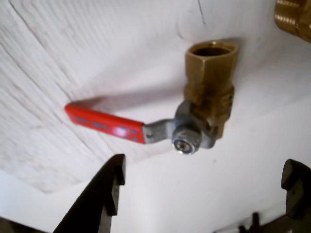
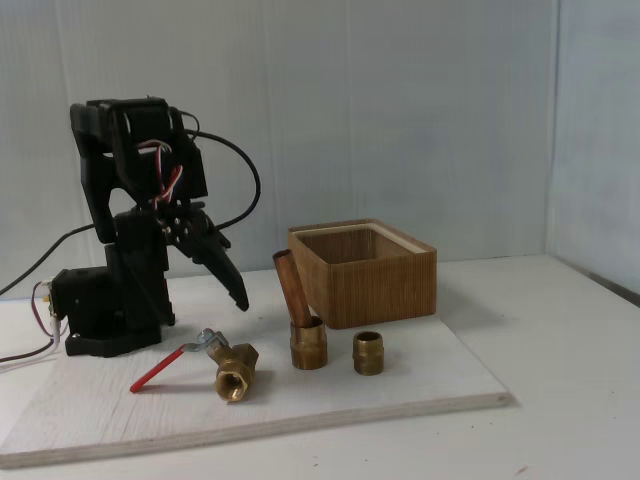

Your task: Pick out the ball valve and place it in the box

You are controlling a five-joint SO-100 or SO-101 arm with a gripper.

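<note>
Jaws (image 1: 206, 187) stood wide apart and empty in the wrist view, tips at five and seven o'clock below the ball valve (image 1: 204, 97); the valve lay on the white board (image 2: 420, 385) of the desk, red lever toward nine o'clock; in the fixed view the box (image 2: 365, 272) sat toward one o'clock from the valve, well apart.

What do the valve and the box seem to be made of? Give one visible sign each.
Valve: likely brass, going by its shiny golden body; the stem looks like dull silvery metal, the lever red-coated. Box: apparently wood, with brown, finely ribbed sides and a pale rim.
</note>
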